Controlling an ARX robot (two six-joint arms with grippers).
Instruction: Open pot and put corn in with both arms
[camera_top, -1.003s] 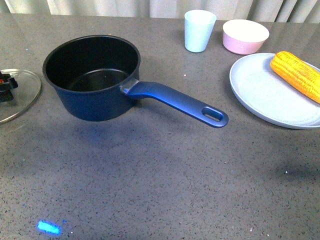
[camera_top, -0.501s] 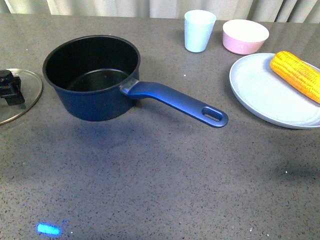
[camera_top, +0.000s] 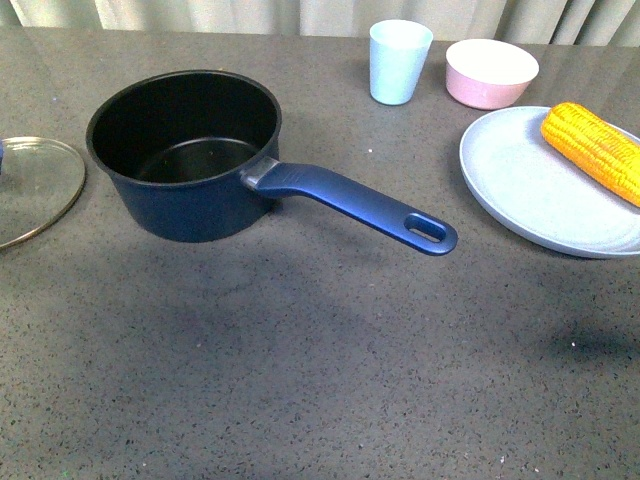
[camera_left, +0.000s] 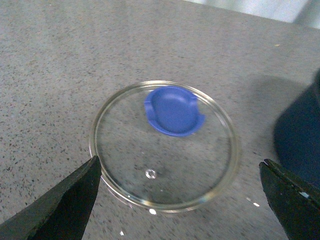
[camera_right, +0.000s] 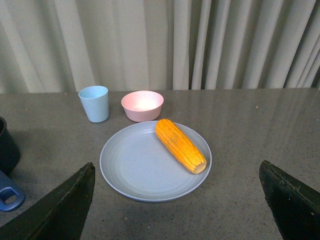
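Front view took in part of the table (camera_top: 300, 360). The pot (camera_top: 185, 150) stood uncovered at left-centre with its black inside showing, and its long blue handle (camera_top: 360, 205) pointed toward the right. The glass lid (camera_top: 35, 185) lay flat on the table just left of the pot, cut by the frame edge.

The corn (camera_top: 595, 150) lay on the far part of a grey plate (camera_top: 520, 190) at right, well apart from the pot. A pale blue cup (camera_top: 399, 62) and a pink bowl (camera_top: 490, 72) stood behind, near the curtain.

Only the left wrist view gave the lid whole: round, clear, with a blue knob (camera_left: 172, 111) off-centre, a small vent hole, and the pot wall dark at the edge. Only the right wrist view gave the full plate, with the cob lying diagonally on it.

The grippers appeared in the wrist views alone. The left gripper (camera_left: 180, 172) hovered above the lid, jaws spread wide to either side, holding nothing and touching nothing. The right gripper (camera_right: 177, 172) was spread just as wide, empty, facing the plate and corn, clear of both.
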